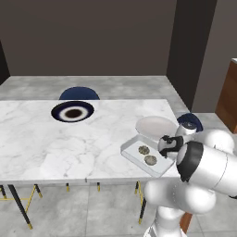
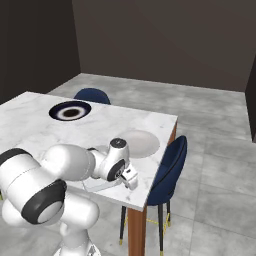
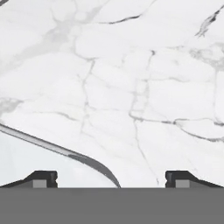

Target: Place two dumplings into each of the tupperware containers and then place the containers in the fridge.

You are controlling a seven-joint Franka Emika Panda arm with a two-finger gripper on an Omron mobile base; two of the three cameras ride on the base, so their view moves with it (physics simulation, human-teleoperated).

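Observation:
One clear tupperware container [image 1: 134, 155] lies near the table's right front corner. Two olive-tan dumplings [image 1: 144, 150] [image 1: 150, 160] rest in it. My gripper [image 3: 111, 180] hangs low over the marble just beside the container's right end and stands open, with nothing between its fingertips [image 3: 42, 178]. In the hand view the container's rounded corner [image 3: 57, 148] curves through the lower left. From the right base view the hand [image 2: 130, 177] covers part of the container [image 2: 95, 186]. The fridge is out of view.
A round pale grey plate [image 1: 156, 126] sits just behind the container. A navy-and-white plate [image 1: 72, 111] lies further left on the marble table [image 1: 41, 143]. Blue chairs stand at the far side [image 1: 79, 93] and the right end [image 2: 170, 170]. The table edge is close to my hand.

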